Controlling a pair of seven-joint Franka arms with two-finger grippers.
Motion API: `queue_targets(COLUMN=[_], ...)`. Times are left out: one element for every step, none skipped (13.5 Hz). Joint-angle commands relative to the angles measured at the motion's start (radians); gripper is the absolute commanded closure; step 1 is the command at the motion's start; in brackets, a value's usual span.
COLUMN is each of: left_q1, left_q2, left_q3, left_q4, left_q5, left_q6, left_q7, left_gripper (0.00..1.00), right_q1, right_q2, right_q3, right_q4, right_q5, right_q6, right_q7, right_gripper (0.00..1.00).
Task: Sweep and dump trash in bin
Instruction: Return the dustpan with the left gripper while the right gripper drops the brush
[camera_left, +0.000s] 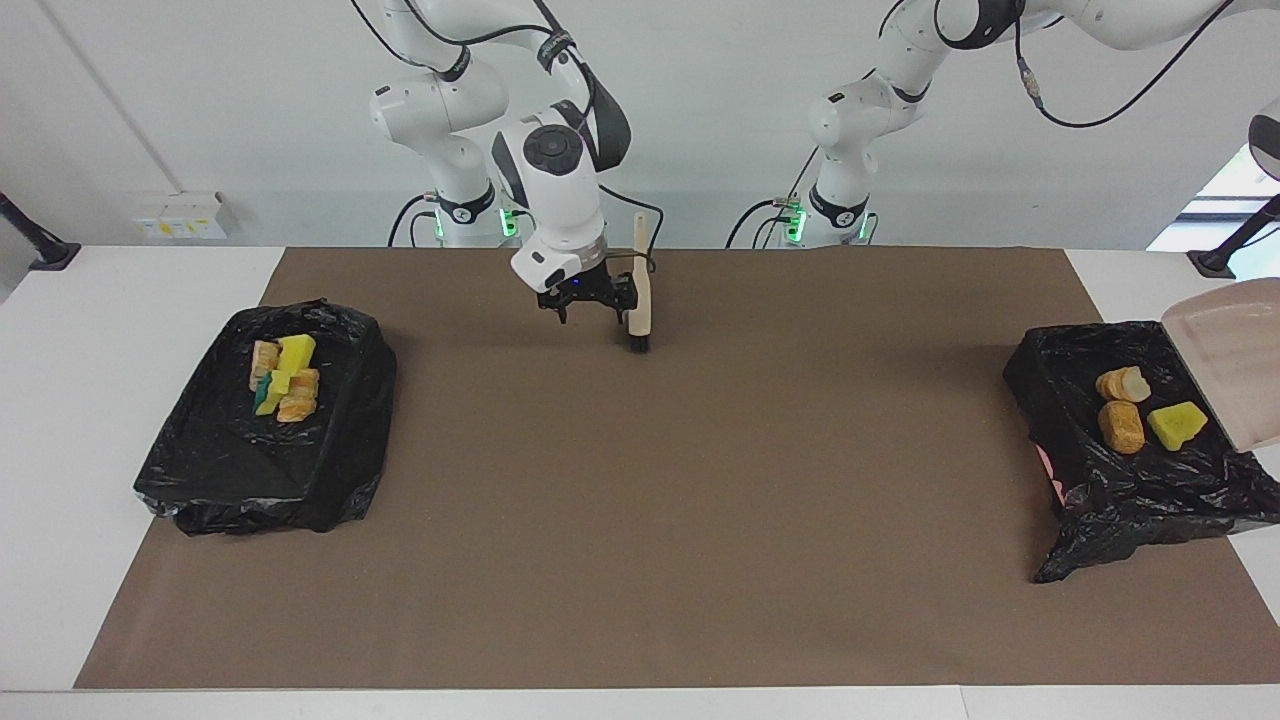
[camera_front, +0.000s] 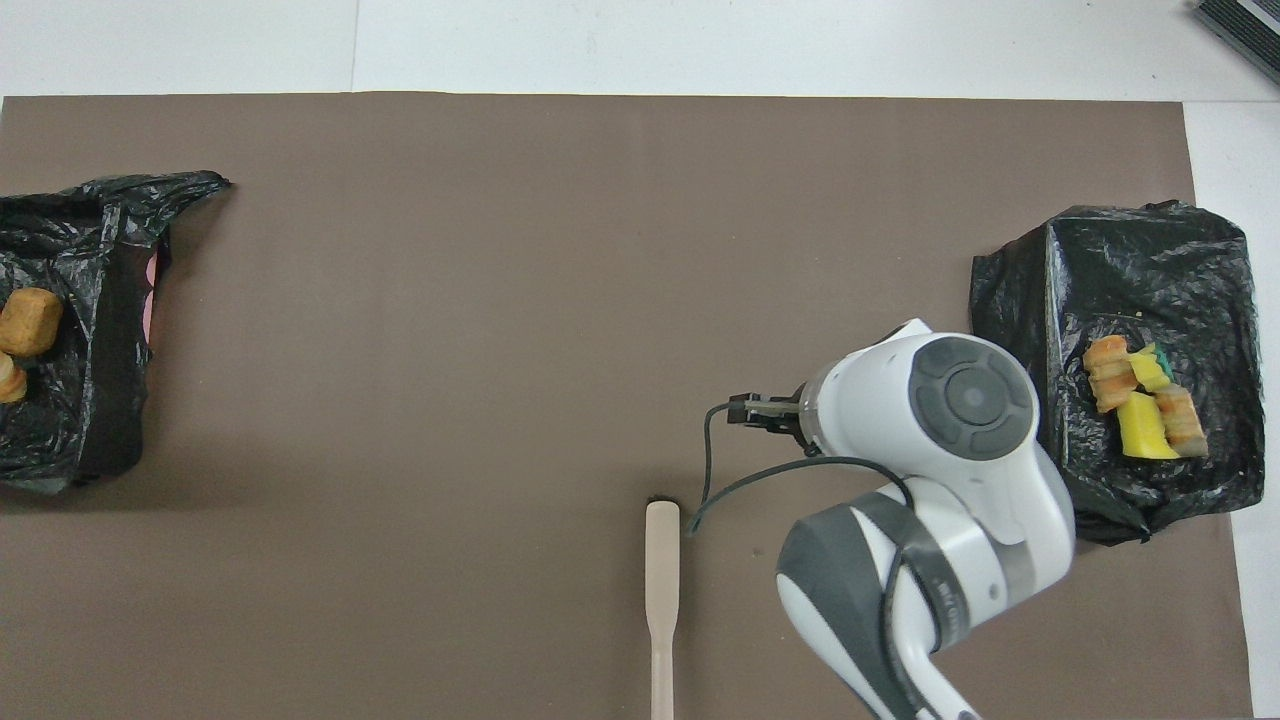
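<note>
The right gripper (camera_left: 588, 305), fingers apart and holding nothing, hangs beside the brush (camera_left: 640, 300) lying at the mat's (camera_left: 700, 500) robot-side edge, while the trash (camera_left: 1148, 418) sits in black-lined bins (camera_left: 1120, 490) at both ends.

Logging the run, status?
Right gripper open, over mat beside brush. Left gripper out of view, shut; dustpan tipped over bin. Trash in both bins. Nothing blocking.
</note>
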Motion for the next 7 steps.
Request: queue_targets(left_q1=[-0.085, -0.126, -0.163, -0.203, -0.237, -0.274, -0.31], left_q2=[-0.019, -0.023, -0.029, -0.039, -0.042, -0.043, -0.041], left_q3=[0.007, 0.007, 0.005, 0.007, 0.007, 0.005, 0.005], left_q4=[-0.011, -0.017, -0.033, -0.053, -0.062, -0.07, -0.077], left_q5=[-0.086, -0.099, -0.122, -0.141, -0.164, -0.192, -0.207], left_q6=[-0.117, -0.153, -0.177, -0.185, -0.196, -0.222, -0.233], left_q7=[-0.103, -0.126, -0.178, -0.243, -0.31, -0.402, -0.503], left_gripper=[1.0, 1.0, 1.0, 1.0, 1.0, 1.0, 1.0], right_q1=[-0.068, -0.082, -0.095, -0.114, -0.135, -0.151, -0.169], right_q2=[-0.004, -0.004, -0.006, -0.012, -0.022, -0.035, -0.039], right_q3=[0.01, 0.01, 0.008, 0.008, 0.008, 0.007, 0.005], right_q4=[0.111, 0.144, 0.174, 0.197, 0.22, 0.25, 0.284], right_q5=[-0.045, -0.045, -0.045, -0.045, -0.045, -0.045, -0.047], right_q6=[-0.095, -0.128, -0.15, -0.164, -0.179, -0.211, -0.257], right_q7=[-0.025, -0.033, -0.045, -0.062, -0.085, -0.105, -0.119], right_gripper=[0.0, 0.0, 0.0, 0.0, 0.0, 0.0, 0.0])
